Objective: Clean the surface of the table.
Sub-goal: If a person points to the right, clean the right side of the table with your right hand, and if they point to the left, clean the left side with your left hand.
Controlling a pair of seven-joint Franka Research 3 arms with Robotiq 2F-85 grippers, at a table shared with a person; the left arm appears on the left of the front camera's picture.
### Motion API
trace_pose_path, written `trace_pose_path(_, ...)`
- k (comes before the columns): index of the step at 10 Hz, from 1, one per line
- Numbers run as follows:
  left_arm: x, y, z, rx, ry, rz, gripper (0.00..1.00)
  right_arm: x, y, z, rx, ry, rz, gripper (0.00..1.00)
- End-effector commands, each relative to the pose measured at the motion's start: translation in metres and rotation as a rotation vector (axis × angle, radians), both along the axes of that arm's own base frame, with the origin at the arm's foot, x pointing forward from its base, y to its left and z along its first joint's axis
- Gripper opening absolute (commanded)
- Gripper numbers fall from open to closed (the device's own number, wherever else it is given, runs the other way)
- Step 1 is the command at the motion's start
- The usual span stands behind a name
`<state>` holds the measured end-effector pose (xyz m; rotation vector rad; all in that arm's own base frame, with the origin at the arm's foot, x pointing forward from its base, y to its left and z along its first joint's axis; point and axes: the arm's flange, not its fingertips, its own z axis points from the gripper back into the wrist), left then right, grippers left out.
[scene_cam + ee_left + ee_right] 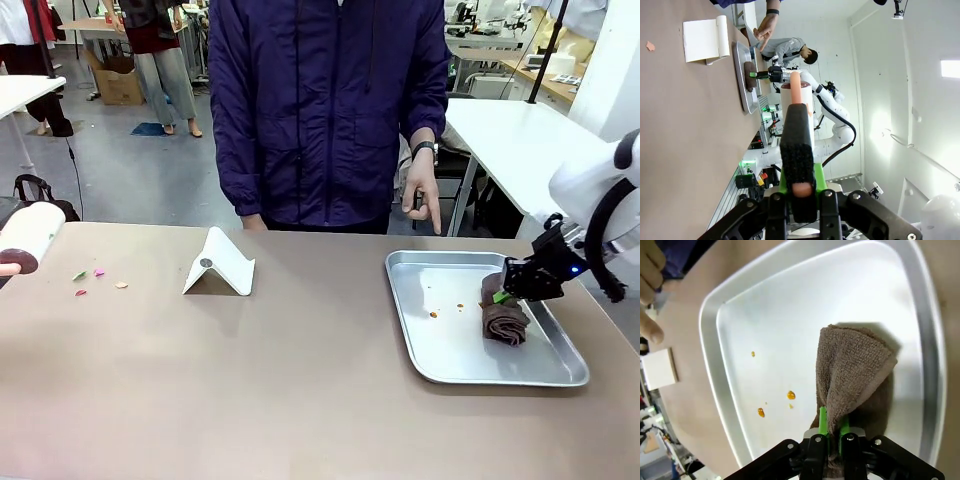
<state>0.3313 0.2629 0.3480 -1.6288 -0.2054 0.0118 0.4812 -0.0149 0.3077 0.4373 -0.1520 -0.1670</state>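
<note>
across the brownish worktop (280, 390), which fills the front view from the near edge to the far edge where one person stands, the things count out as follows. one shallow metal tray (440, 350) lies near the right edge. one brown cloth (507, 320), bunched and folded, lies in the tray's right half. in the right wrist view three orange specks (791, 395) sit on the tray floor to one side of the cloth, well apart from it. one folded white card (220, 265) stands like a small tent near the far edge, left of the middle. four small coloured scraps (99, 272) lie scattered near the far left corner. one roller (32, 232), with a white roll and a pinkish handle, hangs at the left edge.

the right arm reaches in from the right edge and bends down over the tray; the right pincer (512, 293) is closed on the upper end of the cloth, green pads pinching the fabric. the left pincer (797, 130) is clamped on the roller's handle, with the roll pointing away from it. the person's hand (425, 195) hangs by the far edge with a finger pointing down, just behind the tray.
</note>
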Motion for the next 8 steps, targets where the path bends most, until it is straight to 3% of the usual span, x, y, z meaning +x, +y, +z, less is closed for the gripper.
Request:
trace_pose_path(1,-0.004,0.003,0.001,-0.006,-0.023,-0.002,0.03,0.012,0.018,-0.002,0.047,0.003,0.016,0.08)
trace_pose_path(5,-0.004,0.003,0.001,-0.006,-0.023,-0.002,0.03,0.021,0.064,-0.010,0.087,0.029,0.123,0.08)
trace_pose_path(8,-0.004,0.003,0.001,-0.006,-0.023,-0.002,0.03,0.019,0.108,-0.002,0.115,-0.007,0.219,0.08)
